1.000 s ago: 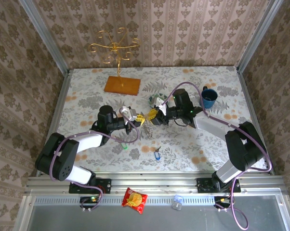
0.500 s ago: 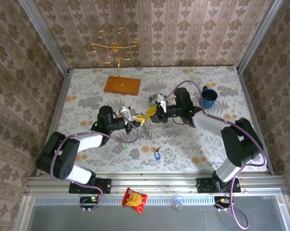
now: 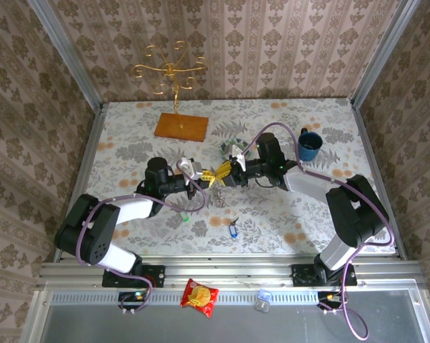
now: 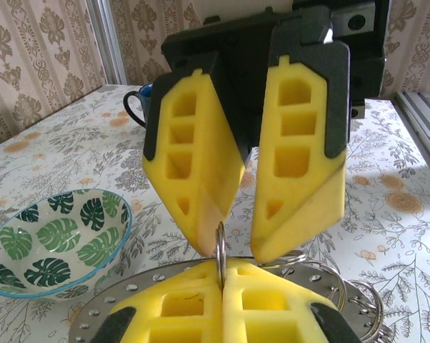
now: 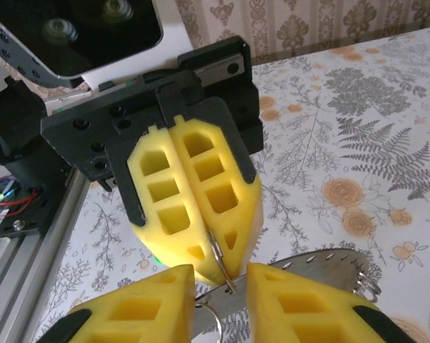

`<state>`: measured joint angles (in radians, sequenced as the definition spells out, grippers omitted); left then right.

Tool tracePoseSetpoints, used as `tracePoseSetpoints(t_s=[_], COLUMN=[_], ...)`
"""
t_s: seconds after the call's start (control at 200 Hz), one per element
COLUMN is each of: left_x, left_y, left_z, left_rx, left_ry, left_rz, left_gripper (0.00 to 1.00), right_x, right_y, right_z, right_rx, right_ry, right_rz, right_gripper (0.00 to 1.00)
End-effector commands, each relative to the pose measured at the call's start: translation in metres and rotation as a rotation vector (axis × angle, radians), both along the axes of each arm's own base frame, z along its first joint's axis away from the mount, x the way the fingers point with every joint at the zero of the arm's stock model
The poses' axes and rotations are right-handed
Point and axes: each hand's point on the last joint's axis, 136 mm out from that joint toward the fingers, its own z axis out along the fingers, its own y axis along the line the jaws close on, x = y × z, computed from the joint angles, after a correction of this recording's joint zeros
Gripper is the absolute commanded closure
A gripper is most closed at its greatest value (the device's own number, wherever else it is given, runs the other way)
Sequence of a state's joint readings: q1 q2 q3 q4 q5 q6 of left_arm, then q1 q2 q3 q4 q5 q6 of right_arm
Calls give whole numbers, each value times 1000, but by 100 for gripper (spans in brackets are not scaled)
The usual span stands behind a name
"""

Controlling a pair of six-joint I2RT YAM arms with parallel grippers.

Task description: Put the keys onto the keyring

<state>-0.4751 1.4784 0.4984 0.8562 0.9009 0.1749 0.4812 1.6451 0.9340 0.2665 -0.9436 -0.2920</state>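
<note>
My left gripper (image 4: pixel 222 270) is shut on a small wire ring (image 4: pixel 220 246), seen edge-on, that hangs from a hole in the keyring (image 4: pixel 115 306), a flat grey ring with small holes along it. My right gripper (image 5: pixel 221 284) faces it tip to tip and is open, with the small wire ring's edge at its fingertips. In the top view the left gripper (image 3: pixel 208 178) and right gripper (image 3: pixel 223 174) meet above mid-table. The green key (image 3: pixel 185 218) and the blue key (image 3: pixel 233 230) lie on the table nearer the arm bases, apart from both grippers.
A leaf-patterned bowl (image 3: pixel 233 148) sits just behind the grippers, with a blue mug (image 3: pixel 309 145) to the right. A wooden board (image 3: pixel 181 126) and a gold wire stand (image 3: pixel 171 71) are at the back. A red-and-yellow snack packet (image 3: pixel 199 296) lies on the front rail.
The right gripper has moved slightly left, closing the gap to the left gripper's tips, and its jaws have narrowed a little. The left arm and both keys have not moved.
</note>
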Motion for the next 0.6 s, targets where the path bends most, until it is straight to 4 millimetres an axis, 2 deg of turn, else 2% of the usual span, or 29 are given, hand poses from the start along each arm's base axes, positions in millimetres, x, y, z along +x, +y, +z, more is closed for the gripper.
tracePoseSetpoints(t_s=[0.0, 0.18, 0.365, 0.595], left_x=[-4, -4, -1, 0], left_y=[0, 0, 4, 4], left_z=[6, 5, 1, -2], left_rx=[-28, -24, 6, 37], left_ry=[-7, -3, 0, 9], left_rz=[-33, -31, 1, 6], left_gripper=[100, 100, 81, 81], right_x=[-3, -5, -9, -17], right_y=[4, 6, -1, -6], right_z=[0, 5, 3, -3], right_rx=[2, 9, -63, -217], right_ry=[-6, -12, -34, -85], right_rz=[35, 49, 48, 66], right_gripper=[79, 100, 100, 100])
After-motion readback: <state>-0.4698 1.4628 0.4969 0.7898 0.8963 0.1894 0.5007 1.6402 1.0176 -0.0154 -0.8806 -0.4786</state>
